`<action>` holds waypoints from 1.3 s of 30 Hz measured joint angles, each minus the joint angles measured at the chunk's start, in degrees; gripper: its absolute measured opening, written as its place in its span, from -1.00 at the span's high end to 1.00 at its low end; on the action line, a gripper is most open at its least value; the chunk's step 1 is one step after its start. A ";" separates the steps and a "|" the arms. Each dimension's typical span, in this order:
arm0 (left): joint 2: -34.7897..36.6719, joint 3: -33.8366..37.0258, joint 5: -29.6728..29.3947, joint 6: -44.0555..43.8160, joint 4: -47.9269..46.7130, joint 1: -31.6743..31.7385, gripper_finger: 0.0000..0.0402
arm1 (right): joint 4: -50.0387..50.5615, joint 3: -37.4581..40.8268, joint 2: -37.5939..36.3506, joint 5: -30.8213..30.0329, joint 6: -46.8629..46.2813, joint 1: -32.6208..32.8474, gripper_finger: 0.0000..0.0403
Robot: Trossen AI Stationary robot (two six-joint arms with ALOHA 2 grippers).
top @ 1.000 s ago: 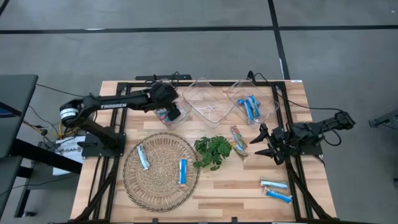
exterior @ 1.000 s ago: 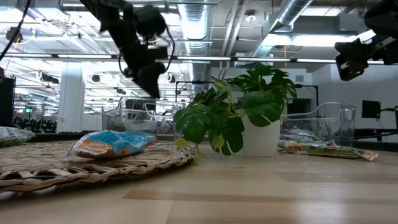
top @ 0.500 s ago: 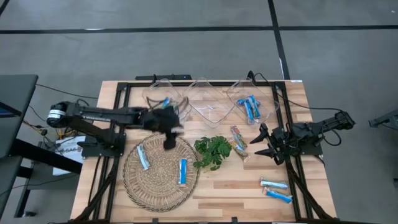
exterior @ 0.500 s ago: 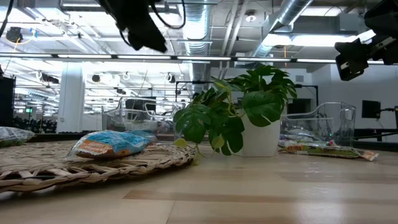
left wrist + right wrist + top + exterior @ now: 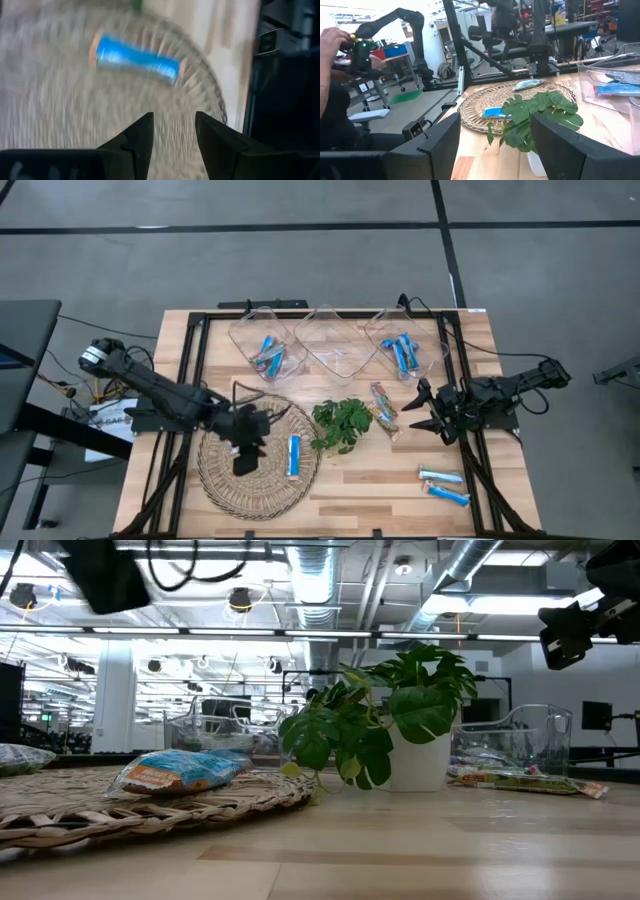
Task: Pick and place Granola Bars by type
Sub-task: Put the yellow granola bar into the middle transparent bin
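My left gripper [image 5: 243, 462] hangs open over the round wicker tray [image 5: 215, 480]. In the left wrist view its fingers [image 5: 174, 120] stand apart, short of a blue granola bar [image 5: 135, 57] lying flat on the weave. That blue bar [image 5: 293, 455] shows on the tray's right half. The tray's other bar is hidden under the arm. The left clear bin [image 5: 268, 350] holds blue and multicoloured bars. The right bin [image 5: 403, 352] holds blue bars. Multicoloured bars [image 5: 383, 405] lie by the plant, and two blue bars [image 5: 443, 485] lie near the right corner. My right gripper [image 5: 425, 412] waits open at the table's right.
A small leafy plant [image 5: 343, 425] in a white pot [image 5: 420, 765] stands between the tray and the loose bars. The middle clear bin [image 5: 335, 350] has no bars in it. Black frame rails [image 5: 195, 370] run along both sides. A person [image 5: 335, 55] sits beyond the table's left.
My left arm has swung from over the left bin toward the table's near edge, past the tray's far rim, and is now well above the wicker tray. It covers the tray's left bar. Bars now show uncovered in the left bin. The right arm has kept still.
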State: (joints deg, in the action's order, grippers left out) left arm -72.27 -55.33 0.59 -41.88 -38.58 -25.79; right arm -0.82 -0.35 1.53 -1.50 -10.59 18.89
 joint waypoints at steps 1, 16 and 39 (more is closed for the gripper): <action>0.00 0.00 -0.55 -4.09 -2.10 -1.13 0.32 | 0.00 0.01 0.01 0.00 0.00 0.00 -0.15; -0.03 0.10 -12.38 -62.67 -30.47 -10.93 0.32 | 0.00 0.00 0.00 0.00 0.00 0.00 -0.15; -15.67 0.42 -6.82 -76.91 -28.86 -6.78 0.32 | 0.00 0.00 0.01 0.01 0.00 0.01 -0.15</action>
State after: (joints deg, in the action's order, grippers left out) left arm -87.94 -54.91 -6.23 -118.79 -67.44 -32.58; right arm -0.82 -0.35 1.54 -1.49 -10.59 18.90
